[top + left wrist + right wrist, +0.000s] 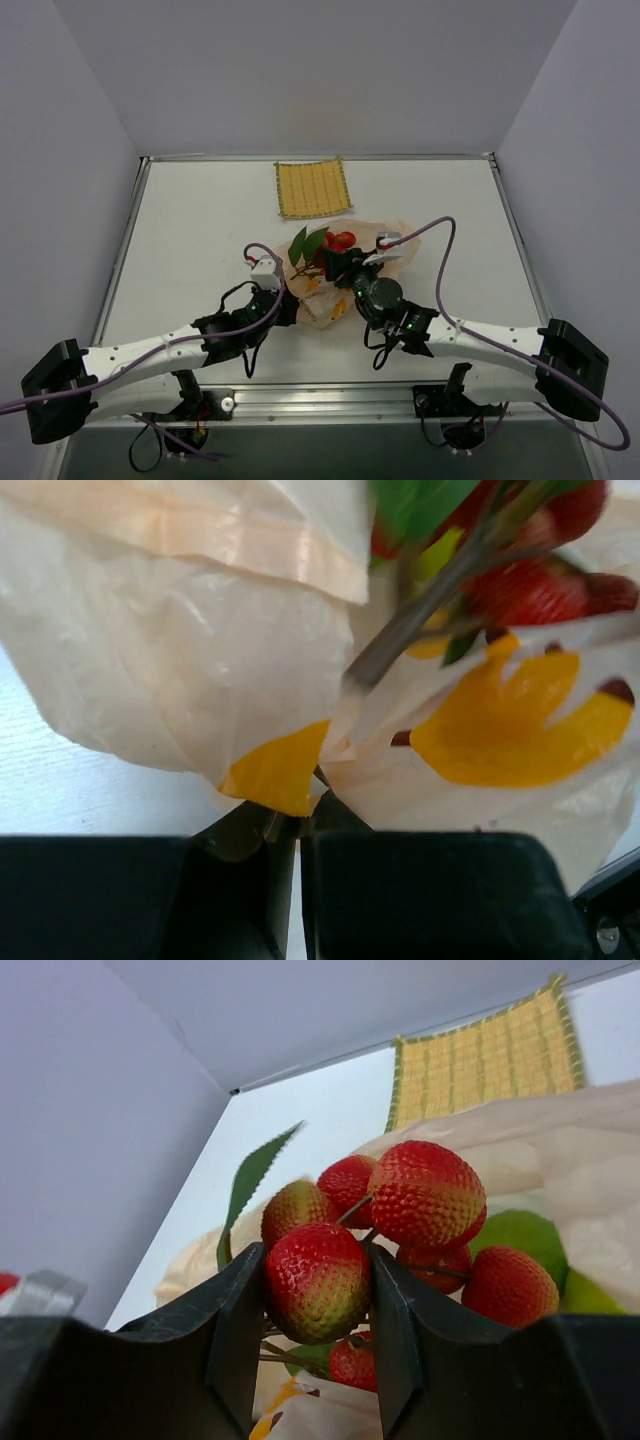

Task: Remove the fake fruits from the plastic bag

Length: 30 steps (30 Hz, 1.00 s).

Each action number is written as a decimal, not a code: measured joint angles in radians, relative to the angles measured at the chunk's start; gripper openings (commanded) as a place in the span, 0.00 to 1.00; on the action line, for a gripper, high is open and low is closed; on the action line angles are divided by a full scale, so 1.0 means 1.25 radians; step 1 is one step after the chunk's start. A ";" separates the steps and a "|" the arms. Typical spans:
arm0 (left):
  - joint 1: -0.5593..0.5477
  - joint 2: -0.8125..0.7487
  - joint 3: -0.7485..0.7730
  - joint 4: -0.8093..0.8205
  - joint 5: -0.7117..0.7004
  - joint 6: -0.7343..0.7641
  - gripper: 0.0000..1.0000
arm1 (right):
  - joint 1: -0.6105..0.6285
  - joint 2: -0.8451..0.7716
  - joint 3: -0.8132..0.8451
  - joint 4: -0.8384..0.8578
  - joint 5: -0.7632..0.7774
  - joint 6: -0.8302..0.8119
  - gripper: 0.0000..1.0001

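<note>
Pinching plastic bag [180,660] with closed left fingers [150,900] | right fingers [230,1330] clamp berry cluster [320,1280] | print: yellow-orange

Left arm [150,355] first: I run low from the 7 o'clock corner, stretched toward 2 o'clock. My left gripper [300,830] is squeezed right together, a fold of the plastic bag [180,680] pinched between the jaws. My right arm [480,345] comes in from 5 o'clock, reaching toward 10 o'clock. My right gripper [317,1270] clamps one berry of the berry cluster [425,1195], fingers [235,1330] pressed on either side.
</note>
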 measured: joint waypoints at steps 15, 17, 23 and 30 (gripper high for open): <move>-0.045 -0.027 -0.075 -0.032 -0.014 -0.051 0.02 | 0.102 0.063 -0.026 0.150 0.074 -0.098 0.00; -0.045 -0.037 -0.080 -0.038 -0.023 -0.053 0.02 | 0.103 -0.008 0.002 0.099 0.073 -0.079 0.00; -0.045 -0.020 -0.080 -0.022 -0.027 -0.054 0.02 | 0.102 -0.162 0.085 -0.069 0.037 0.009 0.00; -0.052 0.025 -0.080 -0.003 -0.023 -0.054 0.02 | 0.025 -0.085 0.234 -0.215 -0.097 0.037 0.00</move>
